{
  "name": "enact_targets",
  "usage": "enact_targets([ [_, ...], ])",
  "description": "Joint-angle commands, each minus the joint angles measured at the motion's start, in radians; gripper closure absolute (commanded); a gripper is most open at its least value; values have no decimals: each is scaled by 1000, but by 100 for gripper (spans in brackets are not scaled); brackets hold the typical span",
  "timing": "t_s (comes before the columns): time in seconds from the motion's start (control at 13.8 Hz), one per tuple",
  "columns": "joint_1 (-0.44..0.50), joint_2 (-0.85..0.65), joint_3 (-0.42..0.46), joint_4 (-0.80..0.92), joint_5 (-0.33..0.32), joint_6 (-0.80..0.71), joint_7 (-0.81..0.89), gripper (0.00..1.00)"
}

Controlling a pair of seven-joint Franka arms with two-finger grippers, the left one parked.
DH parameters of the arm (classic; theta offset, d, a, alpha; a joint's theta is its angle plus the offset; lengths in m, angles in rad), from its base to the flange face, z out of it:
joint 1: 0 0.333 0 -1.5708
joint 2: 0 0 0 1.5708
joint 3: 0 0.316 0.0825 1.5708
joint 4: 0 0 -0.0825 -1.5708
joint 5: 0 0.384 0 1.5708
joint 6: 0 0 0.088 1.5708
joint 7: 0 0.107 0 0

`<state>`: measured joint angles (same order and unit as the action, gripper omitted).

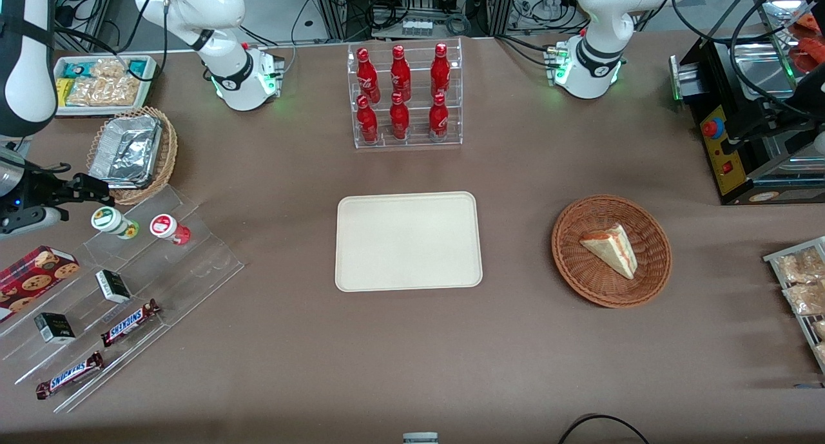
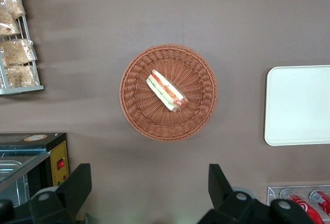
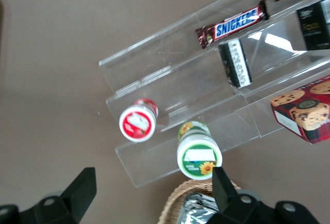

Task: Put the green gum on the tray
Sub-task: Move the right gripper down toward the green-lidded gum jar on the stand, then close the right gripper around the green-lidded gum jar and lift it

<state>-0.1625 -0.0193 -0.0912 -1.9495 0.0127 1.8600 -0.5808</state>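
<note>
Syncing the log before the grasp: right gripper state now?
Right gripper: open, holding nothing, above the green gum on the clear stepped shelf.

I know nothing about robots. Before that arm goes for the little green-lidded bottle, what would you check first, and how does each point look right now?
1. Green gum standing upright on the clear stepped rack: ok.
2. Pincer open: ok, its fingers stand wide apart.
3. Pincer lined up over the gum: not ok; the gum sits close to one finger, not centred between them.
4. Red-lidded bottle apart from the gum: ok, a gap shows between them, though it is close enough to bump.
5. Wicker basket with foil pan next to the pincer: cannot tell whether they would touch.
6. Tray bare and ready: ok.
</note>
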Motion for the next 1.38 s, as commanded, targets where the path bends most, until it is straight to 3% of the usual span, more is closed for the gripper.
enact_targets([
  [0.0, -31, -70, 4, -130, -8, 114, -158, 0],
  [0.29, -74, -82, -4, -232, 3, 269, -355, 0],
  [1.3, -86, -53, -4, -341, 4, 452, -372, 0],
])
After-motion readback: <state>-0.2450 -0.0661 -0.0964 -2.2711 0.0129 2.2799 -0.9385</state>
